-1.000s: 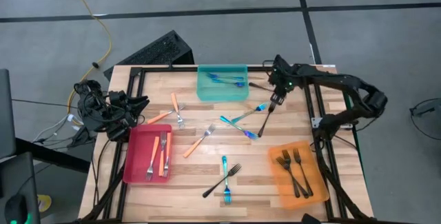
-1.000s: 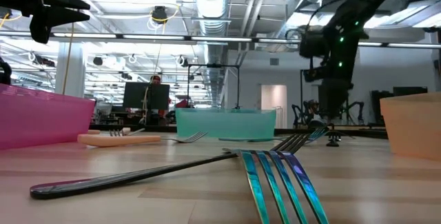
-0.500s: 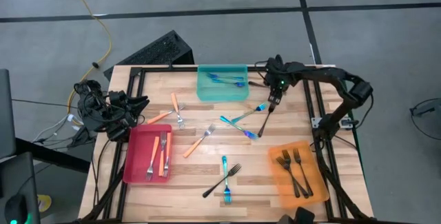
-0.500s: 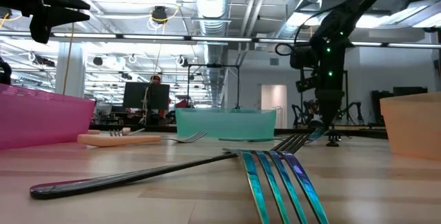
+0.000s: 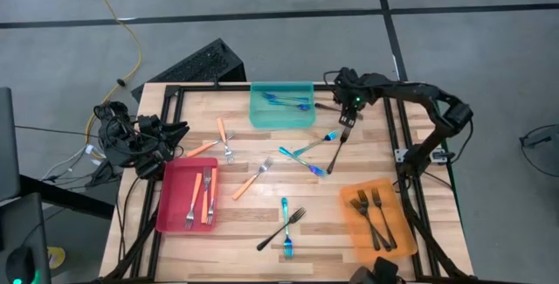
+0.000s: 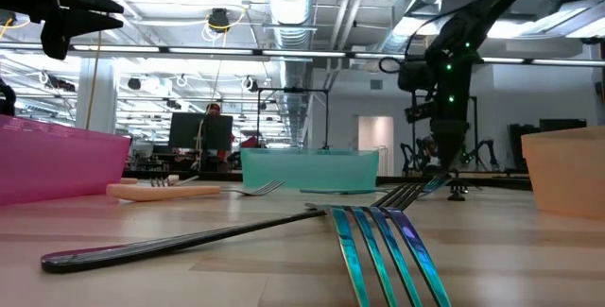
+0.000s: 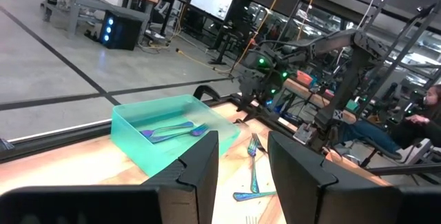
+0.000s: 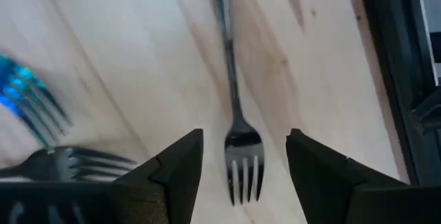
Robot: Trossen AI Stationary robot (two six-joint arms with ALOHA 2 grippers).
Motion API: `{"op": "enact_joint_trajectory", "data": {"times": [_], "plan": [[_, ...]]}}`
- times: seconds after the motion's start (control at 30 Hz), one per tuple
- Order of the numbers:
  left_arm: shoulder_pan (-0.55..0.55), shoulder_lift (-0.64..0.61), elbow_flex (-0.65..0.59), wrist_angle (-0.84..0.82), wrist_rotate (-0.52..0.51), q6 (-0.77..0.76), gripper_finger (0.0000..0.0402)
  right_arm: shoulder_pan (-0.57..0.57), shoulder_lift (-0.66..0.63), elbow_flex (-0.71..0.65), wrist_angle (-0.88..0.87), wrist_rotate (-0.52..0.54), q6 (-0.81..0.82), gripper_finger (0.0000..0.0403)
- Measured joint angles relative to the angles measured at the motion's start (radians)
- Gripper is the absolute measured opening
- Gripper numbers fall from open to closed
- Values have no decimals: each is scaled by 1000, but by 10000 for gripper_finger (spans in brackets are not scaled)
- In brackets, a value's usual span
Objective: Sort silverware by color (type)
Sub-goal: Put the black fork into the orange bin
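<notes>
Since the earlier frame the right gripper (image 5: 347, 114) has moved only slightly, its jaws widened, and it now hangs low over a dark fork (image 8: 236, 131) lying flat on the wood – that fork shows between the two spread fingers (image 8: 165, 172) in the right wrist view, tines toward the camera, gripped by nothing.

At about nine o'clock the left gripper (image 5: 179, 133) waits off the desk's left edge, jaws released and empty.

Just inside it, two orange-handled forks (image 5: 218, 140) lie loose at roughly ten o'clock, and the red tray (image 5: 170, 223) at seven to eight o'clock holds three more. Another orange-handled fork (image 5: 253, 177) lies near the centre.

At twelve o'clock the teal tray (image 5: 281, 118) holds blue forks (image 5: 288, 100). At six o'clock a blue fork (image 5: 286, 227) and a black fork (image 5: 281, 229) lie crossed.

Right of centre, toward two o'clock, two blue forks (image 5: 306, 155) and a long dark fork (image 5: 337, 151) lie close together on the bare wood, just below the right gripper.

At four to five o'clock the orange tray (image 5: 354, 240) carries three black forks (image 5: 371, 214).
</notes>
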Motion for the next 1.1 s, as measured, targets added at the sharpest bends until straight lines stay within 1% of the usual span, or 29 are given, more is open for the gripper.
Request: {"op": "enact_joint_trajectory", "data": {"times": [0.1,0.33,0.4,0.5,0.63,1.03,1.1], "plan": [[0,0,0,0,0,0,112,-2,36,-2,-7,1,12,226],[0,0,0,0,0,0,112,-5,166,9,6,6,18,226],[0,0,0,0,0,0,112,-4,171,20,-4,21,8,224],[0,0,0,0,0,0,112,-3,174,45,-24,17,1,212],[0,0,0,0,-2,0,112,-6,176,56,-36,15,13,175],[0,0,0,0,-2,0,112,-7,178,58,-28,40,35,25],[0,0,0,0,-2,0,112,-7,178,59,-31,40,34,14]]}}
